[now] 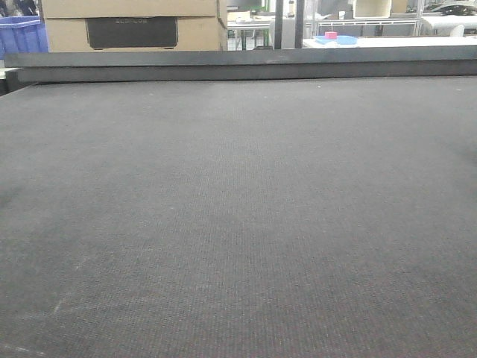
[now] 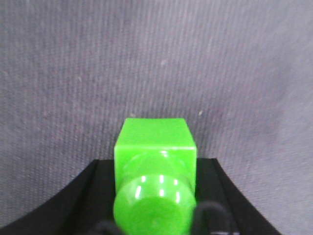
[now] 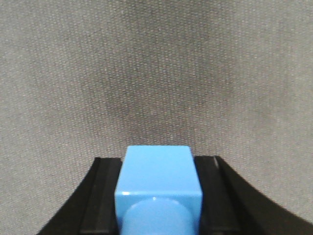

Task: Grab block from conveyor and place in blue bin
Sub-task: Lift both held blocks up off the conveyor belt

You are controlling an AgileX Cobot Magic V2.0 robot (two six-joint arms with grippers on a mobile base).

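The dark grey woven conveyor (image 1: 238, 209) fills the front view, with its raised rail (image 1: 238, 66) along the far edge; no block or gripper shows on it there. In the left wrist view my left gripper (image 2: 155, 164) is shut on a green block (image 2: 155, 137) with a round stud, held between the black fingers (image 2: 95, 196) above the belt (image 2: 156, 58). In the right wrist view my right gripper (image 3: 157, 164) is shut on a light blue block (image 3: 157, 171), with the black fingers (image 3: 105, 196) tight against its sides above the belt (image 3: 156, 73).
Beyond the rail stand a blue crate (image 1: 20, 33) at the far left, stacked cardboard boxes (image 1: 134, 26), and a table with a shallow blue tray (image 1: 337, 39) holding a pink block (image 1: 331, 35).
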